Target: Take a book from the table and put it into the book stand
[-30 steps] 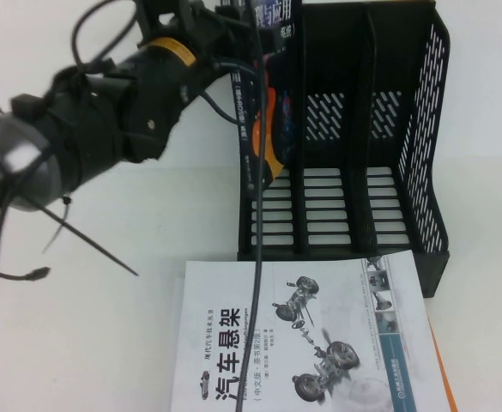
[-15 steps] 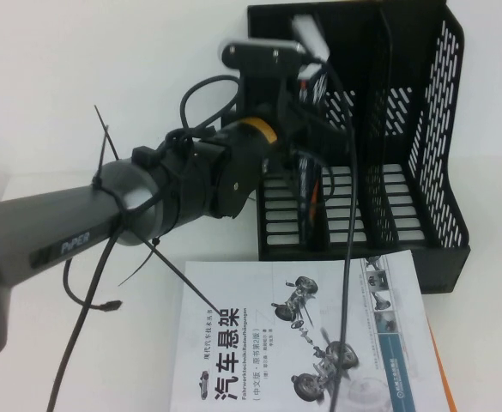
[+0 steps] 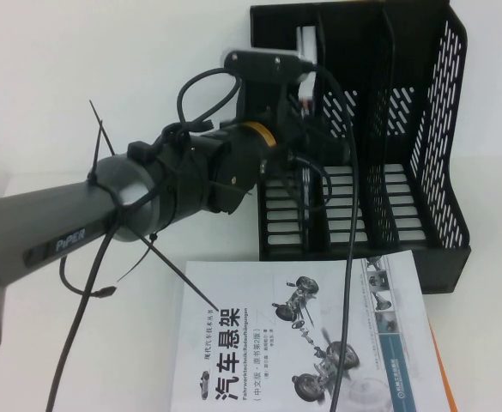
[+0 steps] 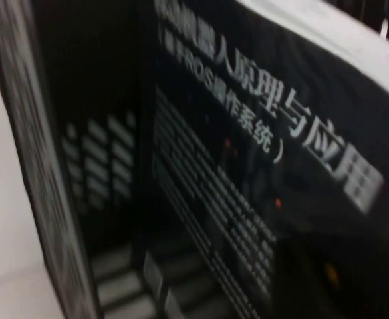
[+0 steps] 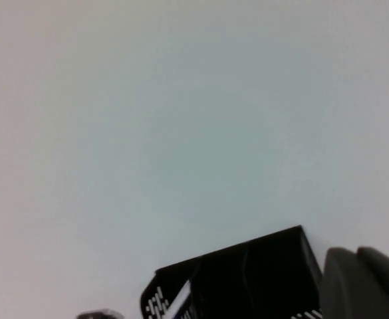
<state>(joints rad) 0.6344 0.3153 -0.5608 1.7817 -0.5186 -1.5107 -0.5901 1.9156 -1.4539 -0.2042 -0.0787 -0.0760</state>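
The left gripper [image 3: 306, 129] reaches into the leftmost compartment of the book stand [image 3: 439, 129], at the black book [image 4: 260, 173] standing upright there; whether its fingers clamp the book cannot be told. The right gripper [image 5: 367, 286] shows only as a dark edge, shut and empty. On the table [image 3: 79, 86], a white book [image 3: 302, 343] lies before the stand.
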